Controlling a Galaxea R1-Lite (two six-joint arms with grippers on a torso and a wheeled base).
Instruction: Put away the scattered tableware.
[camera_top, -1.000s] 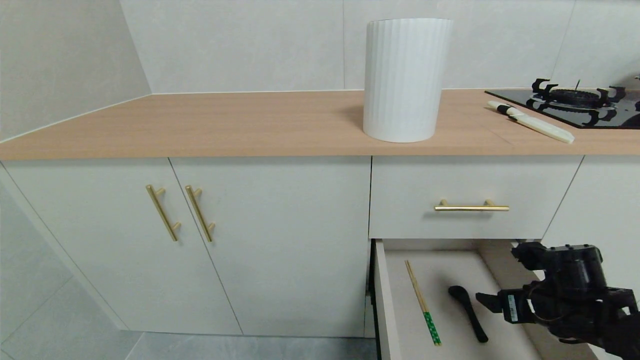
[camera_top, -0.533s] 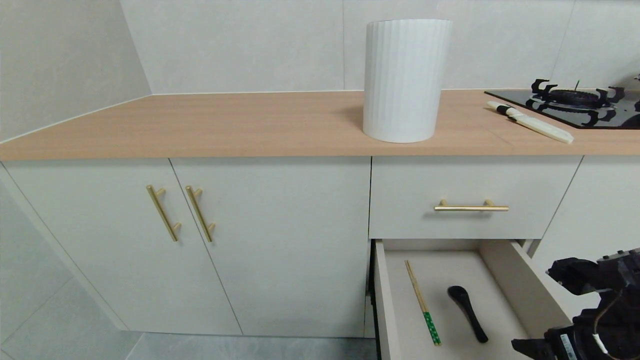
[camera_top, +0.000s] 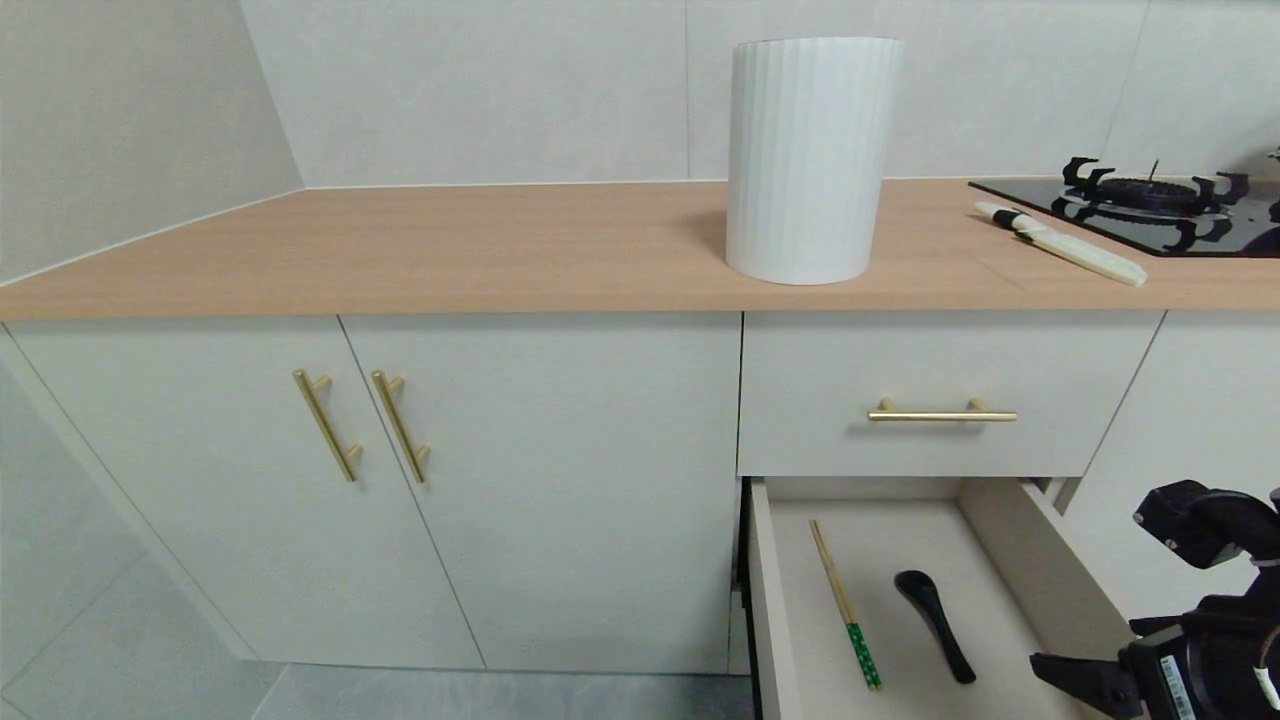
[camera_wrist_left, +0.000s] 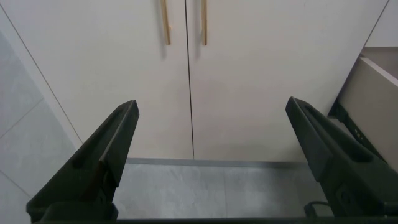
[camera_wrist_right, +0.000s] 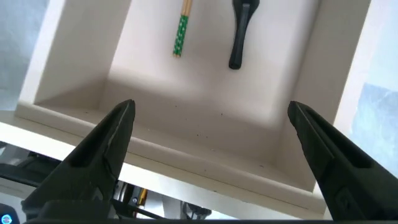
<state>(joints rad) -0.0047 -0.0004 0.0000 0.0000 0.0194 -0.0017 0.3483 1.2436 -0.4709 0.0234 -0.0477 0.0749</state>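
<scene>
The lower drawer (camera_top: 1035, 565) stands pulled out. On its floor lie a pair of wooden chopsticks with green tips (camera_top: 846, 607) and a black spoon (camera_top: 935, 625), side by side and apart. My right gripper (camera_wrist_right: 211, 107) hangs open and holds nothing above the drawer's (camera_wrist_right: 186, 152) front part, with the chopsticks (camera_wrist_right: 181, 28) and spoon (camera_wrist_right: 239, 34) beyond it. One of its fingers (camera_top: 1072, 676) shows at the lower right of the head view, over the drawer's right wall. A cream knife with a black band (camera_top: 1060, 244) lies on the wooden counter (camera_top: 450, 250). My left gripper (camera_wrist_left: 211, 107) is open, low before the cabinet doors.
A tall white ribbed container (camera_top: 808, 160) stands on the counter above the shut upper drawer (camera_top: 940, 390). A black gas hob (camera_top: 1150, 205) is at the far right. Two cabinet doors with gold handles (camera_top: 360, 425) are to the left. Grey floor tiles (camera_wrist_left: 199, 193) lie below.
My right gripper has drawn back to the lower right, over the drawer's front right part. Chopsticks and spoon have not moved.
</scene>
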